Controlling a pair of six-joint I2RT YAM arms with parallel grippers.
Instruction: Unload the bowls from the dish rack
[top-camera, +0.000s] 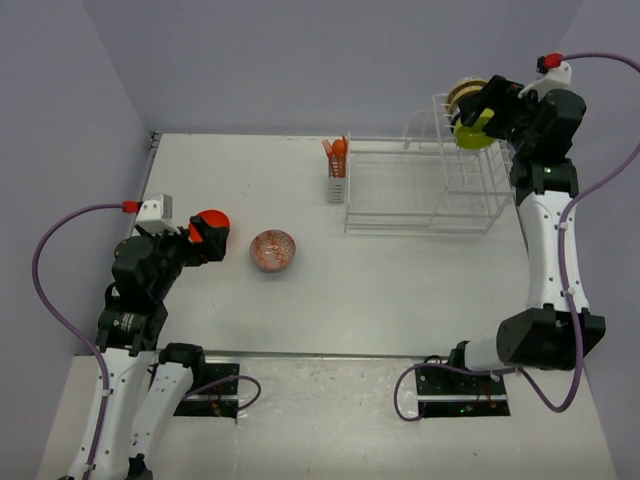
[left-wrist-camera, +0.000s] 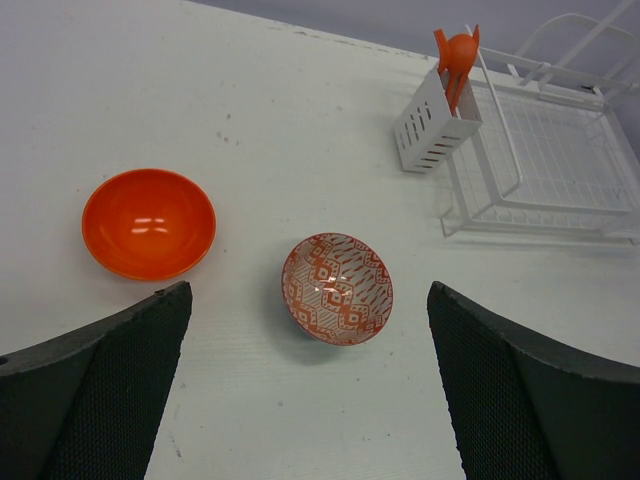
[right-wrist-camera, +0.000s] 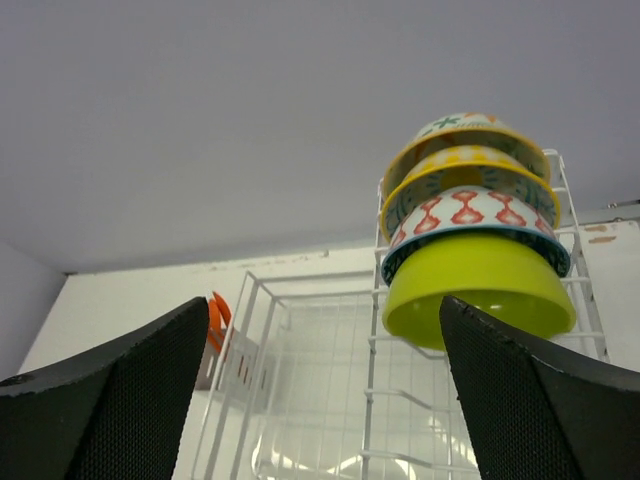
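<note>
Writing: none can be read; only printed patterns are seen on the bowls.
Left gripper (left-wrist-camera: 308, 295): spread wide, with nothing held or touched. It is hung above the table (left-wrist-camera: 300, 120), and its fingers (left-wrist-camera: 100, 400) are cut off by the bottom edge of the wrist view.
Right gripper (right-wrist-camera: 325, 305): spread wide, with nothing gripped. It is raised at the tall end of the dish rack (right-wrist-camera: 372, 400) and pointed at the stacked bowls.
Bowls in rack: four are nested on edge in the tall slotted section. The lime-green bowl (right-wrist-camera: 478, 290) is nearest, then a red-and-white bowl (right-wrist-camera: 465, 213) with a blue rim, a yellow-rimmed bowl (right-wrist-camera: 462, 165) and a green-printed bowl (right-wrist-camera: 462, 125).
Bowls on table: a plain orange bowl (left-wrist-camera: 148, 222) and a red-patterned bowl (left-wrist-camera: 337, 288) are set upright, near each other but apart.
Cutlery basket (left-wrist-camera: 432, 125): orange utensils (left-wrist-camera: 457, 50) are stood in it.
Hard to tell: in the top view the orange bowl is partly covered by the left gripper. The gap between the right fingers and the lime-green bowl cannot be judged there.
</note>
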